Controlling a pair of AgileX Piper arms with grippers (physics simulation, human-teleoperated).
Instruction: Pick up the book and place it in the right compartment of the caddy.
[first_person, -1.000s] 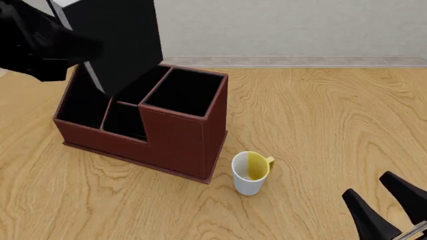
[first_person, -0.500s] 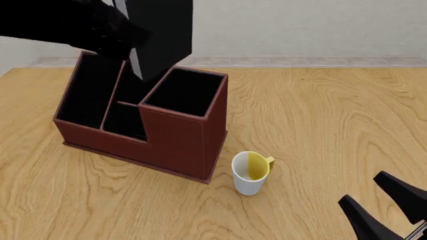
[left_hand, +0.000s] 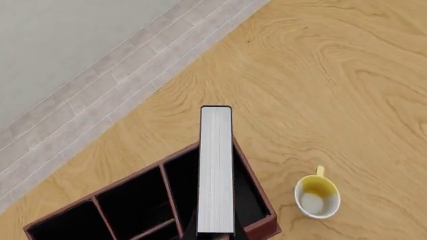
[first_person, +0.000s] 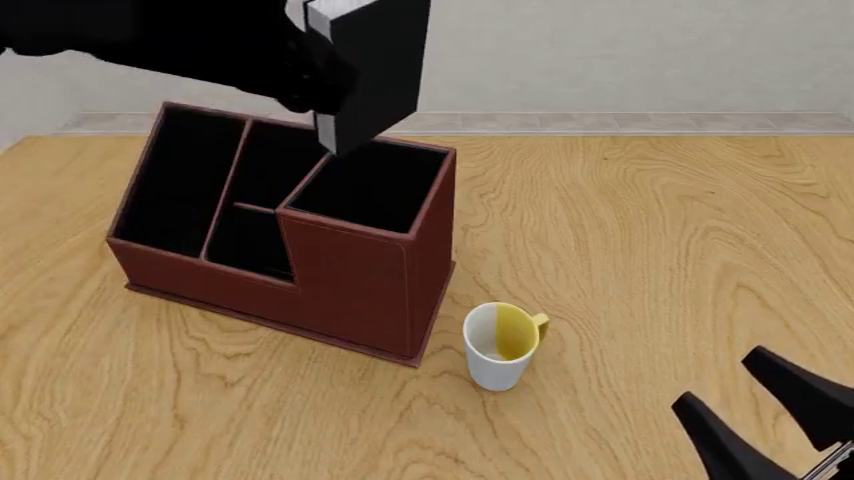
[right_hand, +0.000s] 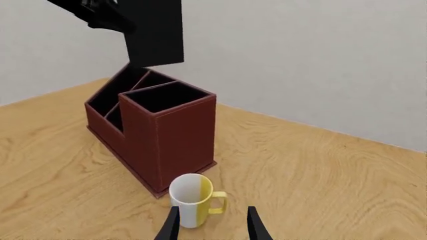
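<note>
Caddy standing on the desk, left of centre, with the right compartment at its right end. Book held upright in the air by the left hand, above the right compartment's rear left corner, clear of the rim. Mug just off the caddy's front right corner, apart. Right hand at the near right, well apart from the mug.
</note>
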